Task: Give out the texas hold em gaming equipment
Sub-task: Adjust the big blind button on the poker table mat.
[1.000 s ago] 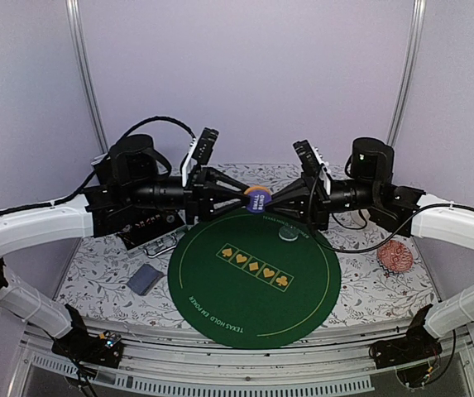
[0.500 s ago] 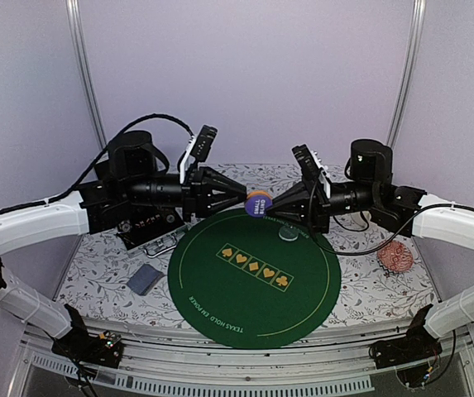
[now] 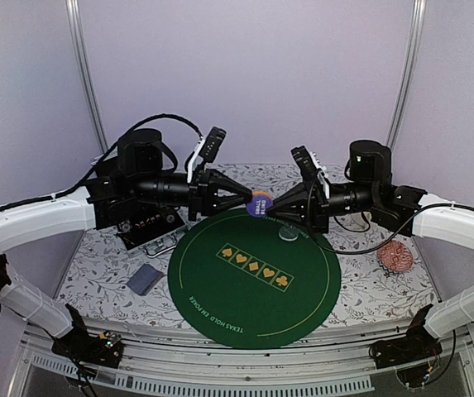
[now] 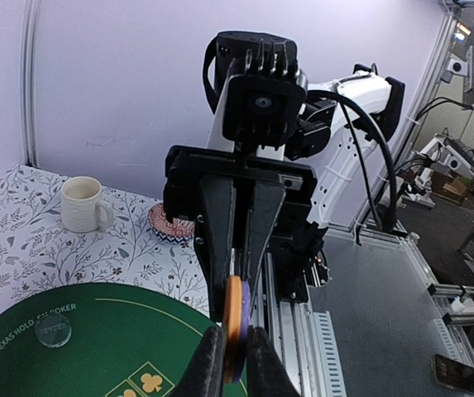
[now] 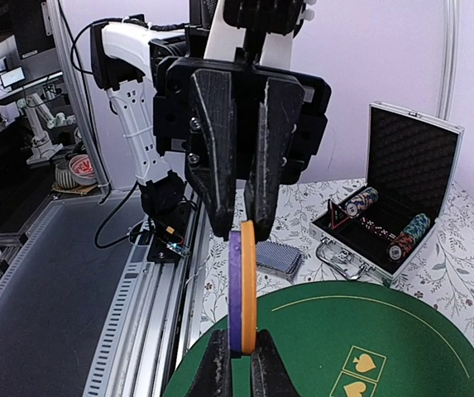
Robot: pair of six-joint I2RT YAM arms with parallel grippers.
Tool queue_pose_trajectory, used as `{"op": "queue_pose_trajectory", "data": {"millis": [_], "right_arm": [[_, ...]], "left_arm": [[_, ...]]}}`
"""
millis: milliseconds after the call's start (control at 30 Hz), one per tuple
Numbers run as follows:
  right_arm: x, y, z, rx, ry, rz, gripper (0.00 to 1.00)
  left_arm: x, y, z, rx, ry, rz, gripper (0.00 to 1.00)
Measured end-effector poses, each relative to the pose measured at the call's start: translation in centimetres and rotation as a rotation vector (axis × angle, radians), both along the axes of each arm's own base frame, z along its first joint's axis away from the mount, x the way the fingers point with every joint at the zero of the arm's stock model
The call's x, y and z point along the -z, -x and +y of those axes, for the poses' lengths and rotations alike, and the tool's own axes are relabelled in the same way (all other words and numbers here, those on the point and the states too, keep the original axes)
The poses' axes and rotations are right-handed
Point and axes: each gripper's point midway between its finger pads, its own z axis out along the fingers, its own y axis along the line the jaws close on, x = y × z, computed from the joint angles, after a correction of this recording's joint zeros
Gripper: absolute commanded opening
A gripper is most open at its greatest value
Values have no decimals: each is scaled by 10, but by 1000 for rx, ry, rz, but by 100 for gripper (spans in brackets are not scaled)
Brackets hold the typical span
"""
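Observation:
An orange round disc [image 3: 259,203] with a purple face hangs on edge above the far rim of the green mat [image 3: 253,306]. My left gripper [image 3: 249,201] pinches it from the left and my right gripper [image 3: 271,206] from the right, both shut on it. In the left wrist view my fingers [image 4: 210,357] clamp the disc [image 4: 235,318]. The right wrist view shows the same disc [image 5: 242,285] between my pads. A clear disc [image 3: 288,234] lies on the mat. A deck of cards [image 3: 145,279] rests left of the mat. Chip stacks [image 5: 359,201] and a red-edged triangle marker [image 5: 336,212] sit in the open case [image 5: 410,153].
The open metal case [image 3: 150,230] stands at the back left under the left arm. A white mug [image 4: 81,204] and a red patterned dish [image 3: 396,257] sit on the right side of the floral tablecloth. The table's near edge is a metal rail [image 3: 245,364].
My left gripper has stayed at the disc and its jaws have closed on it. The right gripper has kept hold of the disc with little movement.

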Motion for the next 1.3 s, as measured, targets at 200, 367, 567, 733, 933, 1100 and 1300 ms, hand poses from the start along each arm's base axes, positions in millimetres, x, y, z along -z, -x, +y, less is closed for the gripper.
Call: {"op": "queue_pose_trajectory", "data": {"millis": [200, 367, 567, 733, 933, 1100, 1300], "right_arm": [[3, -1, -1, 4, 11, 3, 2], [4, -1, -1, 4, 15, -7, 2], [7, -1, -1, 8, 24, -11, 2], [12, -2, -3, 10, 45, -15, 2], [24, -4, -6, 18, 84, -3, 2], [36, -1, -9, 14, 119, 16, 2], [40, 1, -9, 0, 126, 22, 2]], "left_arm": [[3, -1, 0, -4, -11, 6, 9], [5, -2, 0, -15, -21, 5, 8], [9, -5, 0, -37, -51, 14, 8], [16, -6, 0, -47, -77, 22, 12], [33, -11, -5, -51, -125, 36, 17], [46, -9, -7, -28, -156, 63, 17], [49, -2, -7, 15, -151, 75, 7]]}}
